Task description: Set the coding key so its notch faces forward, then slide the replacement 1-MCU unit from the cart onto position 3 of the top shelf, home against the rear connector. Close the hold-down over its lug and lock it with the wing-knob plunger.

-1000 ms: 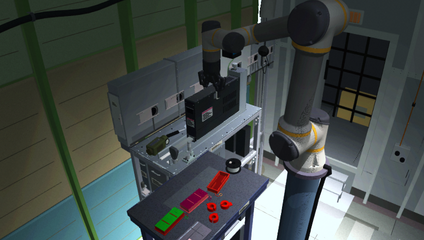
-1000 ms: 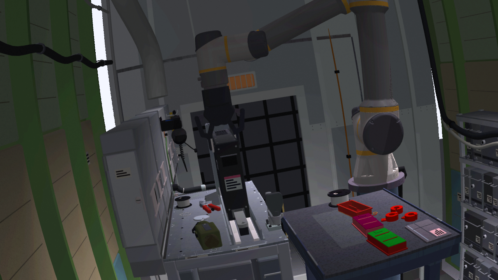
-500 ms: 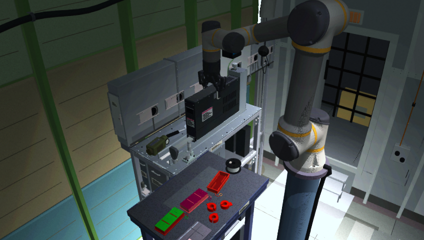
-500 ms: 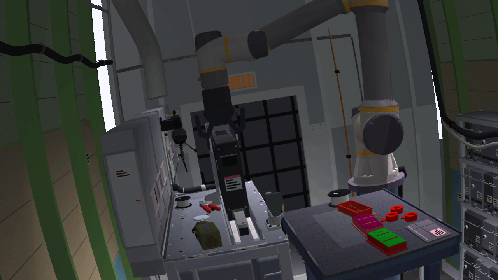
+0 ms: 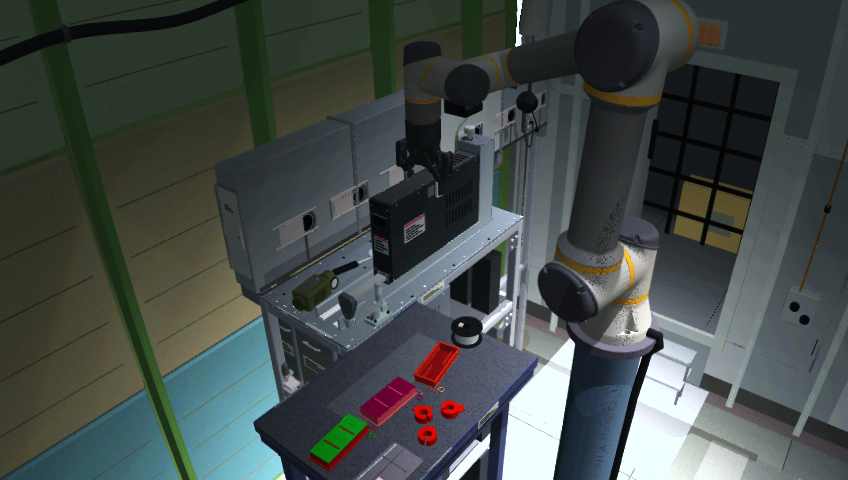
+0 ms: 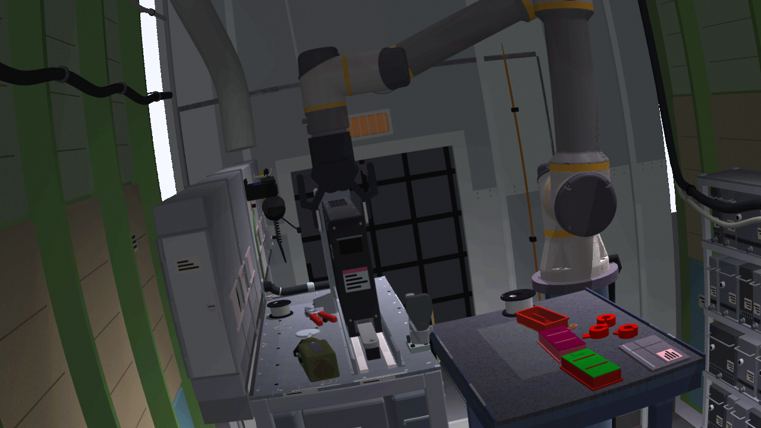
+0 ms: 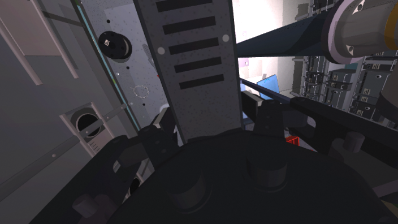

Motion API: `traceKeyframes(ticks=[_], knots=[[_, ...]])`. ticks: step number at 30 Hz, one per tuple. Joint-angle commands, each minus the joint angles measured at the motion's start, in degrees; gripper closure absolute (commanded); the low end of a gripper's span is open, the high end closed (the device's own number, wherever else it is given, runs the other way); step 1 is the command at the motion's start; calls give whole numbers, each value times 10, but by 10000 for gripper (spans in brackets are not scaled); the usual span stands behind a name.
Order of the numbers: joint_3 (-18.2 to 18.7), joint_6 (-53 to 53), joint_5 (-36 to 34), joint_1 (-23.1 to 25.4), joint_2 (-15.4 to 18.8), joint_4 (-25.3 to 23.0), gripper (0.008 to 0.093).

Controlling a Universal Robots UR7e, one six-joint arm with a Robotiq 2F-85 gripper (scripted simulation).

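The black 1-MCU unit (image 5: 425, 219) (image 6: 348, 263) (image 7: 195, 68) stands on the top shelf between two pale guide rails, its labelled face toward the cart. My gripper (image 5: 424, 172) (image 6: 336, 205) hangs over the unit's top near the middle of its length, open and holding nothing. The hold-down (image 6: 371, 340) lies in front of the unit's lower face, between the rails. A grey knobbed fitting (image 5: 347, 307) (image 6: 418, 318) stands at the shelf's front edge beside the rails. The rear connector is hidden behind the unit.
Grey cabinets (image 5: 285, 196) line the wall behind the shelf. An olive box (image 5: 313, 289) (image 6: 316, 360), red-handled pliers (image 6: 321, 317) and a wire spool (image 6: 279, 307) lie on the shelf. The cart (image 5: 404, 392) holds red, magenta and green trays, three red rings and a spool (image 5: 466, 330).
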Motion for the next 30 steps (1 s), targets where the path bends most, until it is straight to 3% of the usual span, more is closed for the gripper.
traceKeyframes(ticks=[1,30], knots=[[0,0,0,0,0,0,184],[-41,0,0,0,-17,56,184]])
